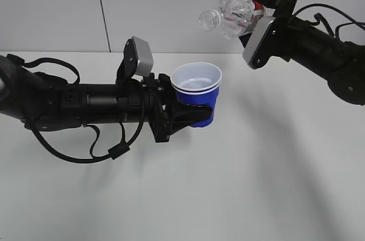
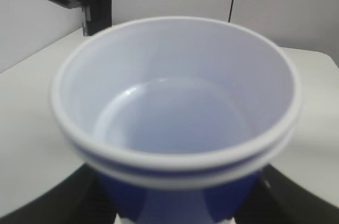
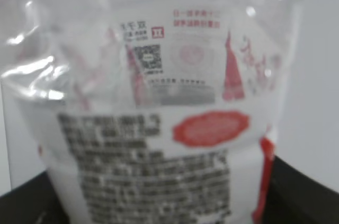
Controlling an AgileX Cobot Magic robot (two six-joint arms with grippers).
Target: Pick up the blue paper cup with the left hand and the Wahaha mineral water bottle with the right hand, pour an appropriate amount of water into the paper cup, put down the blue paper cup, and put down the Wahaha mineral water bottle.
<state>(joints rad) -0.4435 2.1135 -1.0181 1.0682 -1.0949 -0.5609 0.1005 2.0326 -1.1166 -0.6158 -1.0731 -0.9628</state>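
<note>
My left gripper point(image 1: 191, 117) is shut on the blue paper cup point(image 1: 197, 92) and holds it upright above the table, its white inside facing up. The cup fills the left wrist view point(image 2: 175, 107); its bottom shows pale and glossy. My right gripper point(image 1: 263, 14) is shut on the Wahaha mineral water bottle point(image 1: 231, 16) and holds it tipped to the left, its open neck above and a little right of the cup. The bottle's red-and-white label fills the right wrist view point(image 3: 159, 144). No stream of water shows between neck and cup.
The white table point(image 1: 228, 195) lies under both arms. A grey panelled wall point(image 1: 159, 7) stands behind. Black cables point(image 1: 85, 150) hang from the left arm.
</note>
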